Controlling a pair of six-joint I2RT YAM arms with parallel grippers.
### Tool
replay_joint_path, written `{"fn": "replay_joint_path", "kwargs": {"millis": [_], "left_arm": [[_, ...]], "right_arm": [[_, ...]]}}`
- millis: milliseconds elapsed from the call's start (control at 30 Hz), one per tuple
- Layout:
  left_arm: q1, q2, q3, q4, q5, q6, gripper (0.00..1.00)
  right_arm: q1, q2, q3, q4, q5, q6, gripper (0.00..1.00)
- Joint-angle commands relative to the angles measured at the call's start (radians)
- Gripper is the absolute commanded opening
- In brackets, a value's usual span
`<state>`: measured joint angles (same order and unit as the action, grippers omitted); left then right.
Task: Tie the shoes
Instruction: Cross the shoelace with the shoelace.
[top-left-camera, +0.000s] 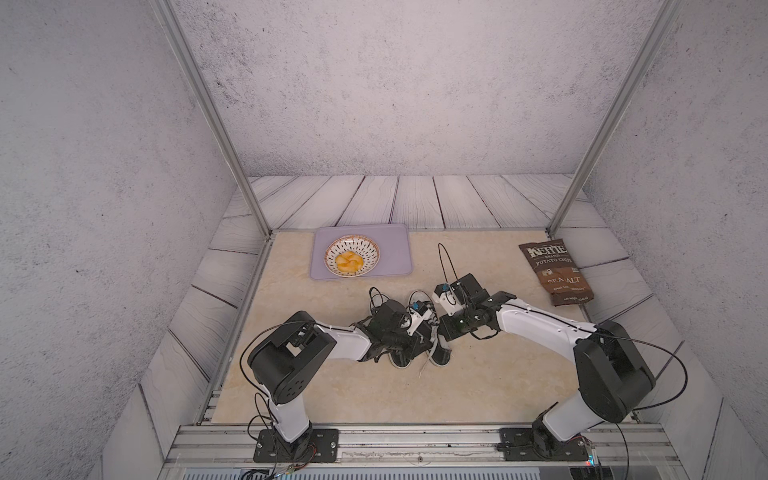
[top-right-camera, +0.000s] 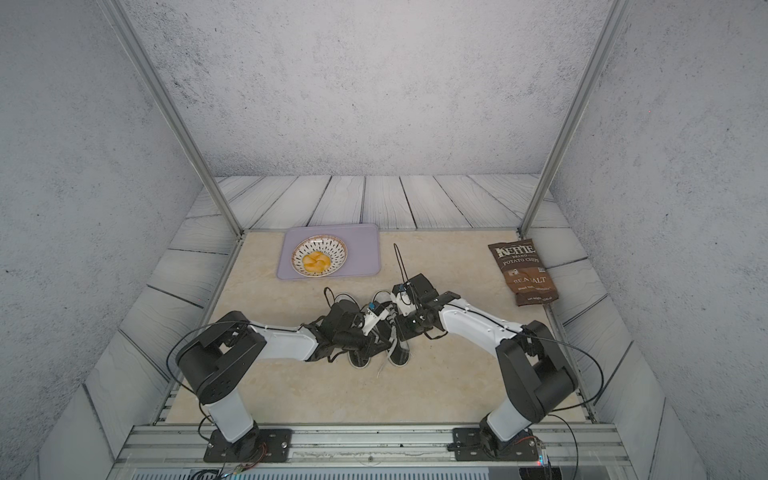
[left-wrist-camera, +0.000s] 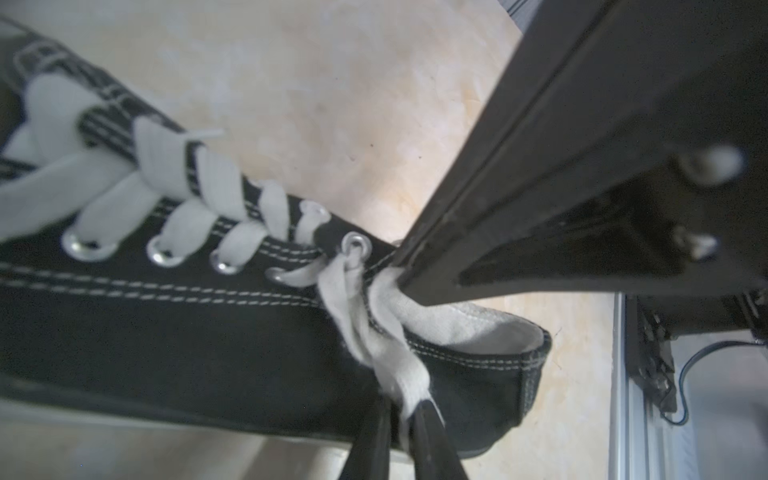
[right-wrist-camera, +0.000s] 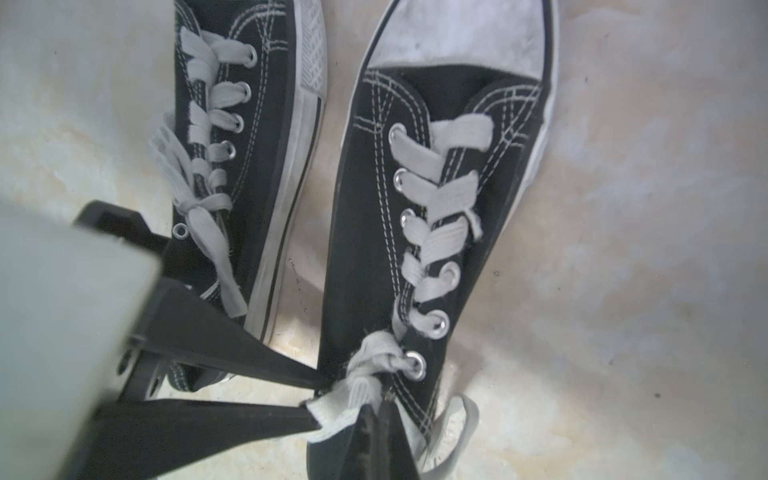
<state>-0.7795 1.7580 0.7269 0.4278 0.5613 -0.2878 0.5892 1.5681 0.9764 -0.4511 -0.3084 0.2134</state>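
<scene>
Right arm (top-left-camera: 540, 328) and left arm (top-left-camera: 345, 345) meet over the shoes (right-wrist-camera: 365, 232) — black canvas, white toe caps, side by side near the lilac tray (top-left-camera: 395, 249). Right gripper (right-wrist-camera: 376, 411) clamps a white lace (right-wrist-camera: 361, 390); left gripper (right-wrist-camera: 320, 399) stands slightly parted around it.

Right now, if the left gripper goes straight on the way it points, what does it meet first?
The left gripper first meets the lace between its fingers, then likely the black side of the shoe.
</scene>
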Motion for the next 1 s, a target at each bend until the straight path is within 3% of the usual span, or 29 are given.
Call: {"fn": "replay_joint_path", "kwargs": {"millis": [0, 100, 200, 433, 567, 767, 967], "left_arm": [[-0.001, -0.052, -0.029, 0.004, -0.062, -0.015, 0.32], [0.002, -0.110, -0.045, -0.003, -0.087, -0.031, 0.51], [0.005, -0.167, -0.045, -0.027, -0.110, -0.050, 0.62], [0.039, -0.198, 0.008, -0.100, -0.160, -0.124, 0.69], [0.082, -0.148, 0.072, -0.144, -0.118, -0.169, 0.63], [0.114, -0.008, 0.152, -0.157, 0.041, -0.175, 0.40], [0.114, 0.104, 0.190, -0.110, 0.160, -0.182, 0.36]], "right_arm": [[0.004, 0.024, -0.005, 0.007, 0.009, 0.003, 0.01], [0.004, 0.024, -0.009, 0.007, 0.015, 0.003, 0.01], [0.003, 0.024, -0.013, 0.009, 0.018, 0.004, 0.01], [0.004, 0.018, -0.016, 0.010, 0.023, 0.006, 0.01], [0.005, 0.017, -0.021, 0.011, 0.025, 0.006, 0.01], [0.005, 0.017, -0.024, 0.011, 0.029, 0.006, 0.01], [0.004, 0.022, -0.024, 0.014, 0.028, 0.006, 0.01]]}}
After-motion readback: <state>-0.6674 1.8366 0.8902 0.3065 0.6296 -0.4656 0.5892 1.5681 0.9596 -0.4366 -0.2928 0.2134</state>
